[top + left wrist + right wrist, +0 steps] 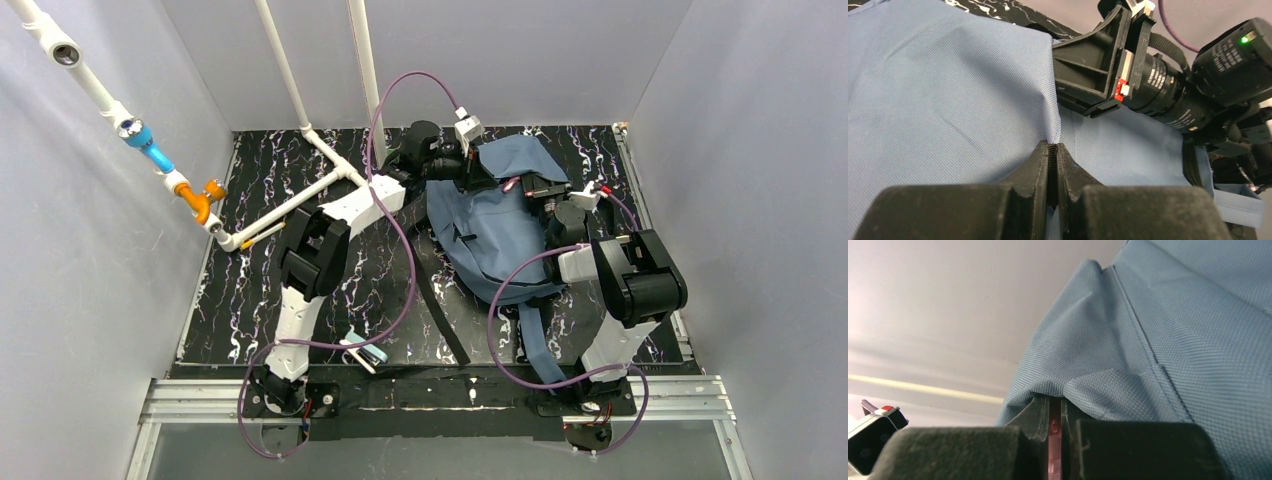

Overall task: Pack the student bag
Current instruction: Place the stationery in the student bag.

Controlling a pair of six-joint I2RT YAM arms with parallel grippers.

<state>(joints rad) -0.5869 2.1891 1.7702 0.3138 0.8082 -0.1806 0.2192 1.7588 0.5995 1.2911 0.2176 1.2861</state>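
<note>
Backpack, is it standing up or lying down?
Lying down. The backpack sprawls on the table, straps trailing toward the near edge. The left fingers and right fingers each pinch a fold of its cloth.

Black marbled table (250, 290), student bag (490, 235) on it

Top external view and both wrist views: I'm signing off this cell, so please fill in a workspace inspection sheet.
Surface: black marbled mat.
Job's things: student bag, slate blue, crumpled right of centre, straps trailing toward the near edge.
Clutter: white pipe assembly with blue and orange fittings at left; small pale blue item near the left base.
Grippers: left gripper shut on a bag fold; right gripper shut on bag fabric.
Cables: purple cables loop from bases to wrists, one across the bag.
Surroundings: grey walls; metal rail at near edge.
</note>
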